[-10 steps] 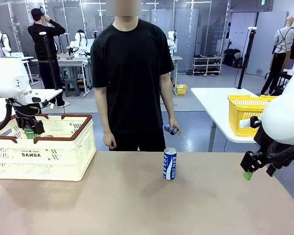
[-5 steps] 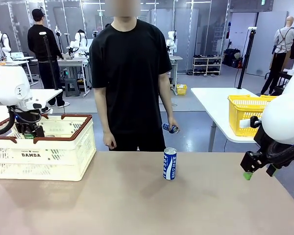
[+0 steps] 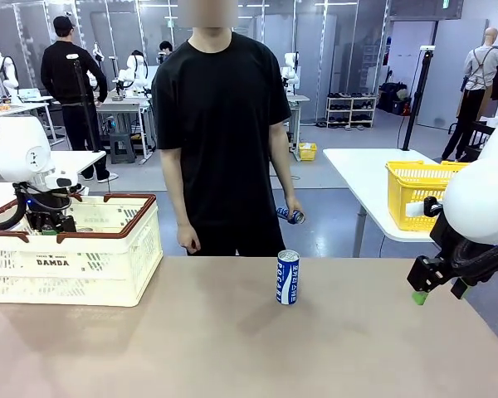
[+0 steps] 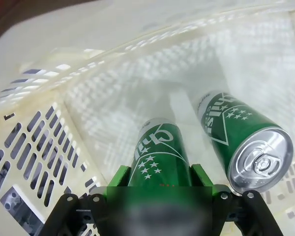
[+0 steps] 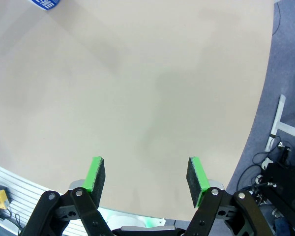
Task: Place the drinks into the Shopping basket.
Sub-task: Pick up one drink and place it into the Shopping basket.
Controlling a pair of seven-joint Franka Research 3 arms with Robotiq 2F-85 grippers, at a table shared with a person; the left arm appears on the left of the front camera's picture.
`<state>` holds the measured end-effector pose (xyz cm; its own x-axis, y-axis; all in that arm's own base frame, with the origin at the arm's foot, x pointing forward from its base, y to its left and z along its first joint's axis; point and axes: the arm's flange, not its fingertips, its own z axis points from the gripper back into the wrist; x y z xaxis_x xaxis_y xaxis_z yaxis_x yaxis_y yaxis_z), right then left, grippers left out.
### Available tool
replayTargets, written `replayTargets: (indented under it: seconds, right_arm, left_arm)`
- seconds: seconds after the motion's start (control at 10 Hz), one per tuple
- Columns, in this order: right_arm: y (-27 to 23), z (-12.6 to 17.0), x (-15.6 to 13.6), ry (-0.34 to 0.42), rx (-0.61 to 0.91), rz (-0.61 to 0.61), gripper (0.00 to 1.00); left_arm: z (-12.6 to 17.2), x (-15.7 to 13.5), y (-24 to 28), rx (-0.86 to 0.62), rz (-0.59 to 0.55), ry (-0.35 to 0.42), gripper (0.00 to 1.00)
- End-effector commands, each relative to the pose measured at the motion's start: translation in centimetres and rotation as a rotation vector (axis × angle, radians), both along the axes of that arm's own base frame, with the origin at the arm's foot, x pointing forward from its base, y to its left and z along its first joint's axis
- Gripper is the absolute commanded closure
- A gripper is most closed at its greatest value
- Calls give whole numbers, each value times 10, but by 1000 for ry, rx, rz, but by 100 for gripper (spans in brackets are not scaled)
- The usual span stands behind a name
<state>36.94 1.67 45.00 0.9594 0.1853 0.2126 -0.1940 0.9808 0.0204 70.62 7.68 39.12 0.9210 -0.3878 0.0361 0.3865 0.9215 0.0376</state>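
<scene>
My left gripper (image 3: pixel 46 220) reaches down inside the cream-white Shopping basket (image 3: pixel 108 265) at the table's left. In the left wrist view the left gripper (image 4: pixel 160 183) is shut on a green can (image 4: pixel 160 157), close above the basket's slotted floor (image 4: pixel 34 142). A second green can (image 4: pixel 243 140) stands upright just beside it. A blue can (image 3: pixel 288 277) stands upright mid-table. The person holds another blue can (image 3: pixel 290 216) low in one hand. My right gripper (image 3: pixel 439 292) hangs open at the table's right edge, its pads (image 5: pixel 96 178) over bare tabletop.
The person stands at the far edge, behind the standing blue can. A yellow mesh basket (image 3: pixel 415 192) sits on a separate white table at the back right. The tabletop (image 3: pixel 191 348) between basket and can is bare. The blue can's corner (image 5: pixel 45 3) shows top left in the right wrist view.
My left gripper has sunk lower into the basket with the green can. The right arm and the standing blue can have not moved.
</scene>
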Motion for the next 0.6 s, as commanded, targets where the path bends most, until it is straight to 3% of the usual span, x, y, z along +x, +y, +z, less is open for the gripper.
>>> replayTargets:
  seconds: [0.0, 0.5]
  right_arm:
    - [-1, 0, -1, -1, 1, 0, 16]
    - [-1, 0, -1, -1, 1, 0, 16]
  left_arm:
    - [-15, 5, 6, -36, 35, -11, 37]
    - [3, -7, 27, -48, 51, -40, 37]
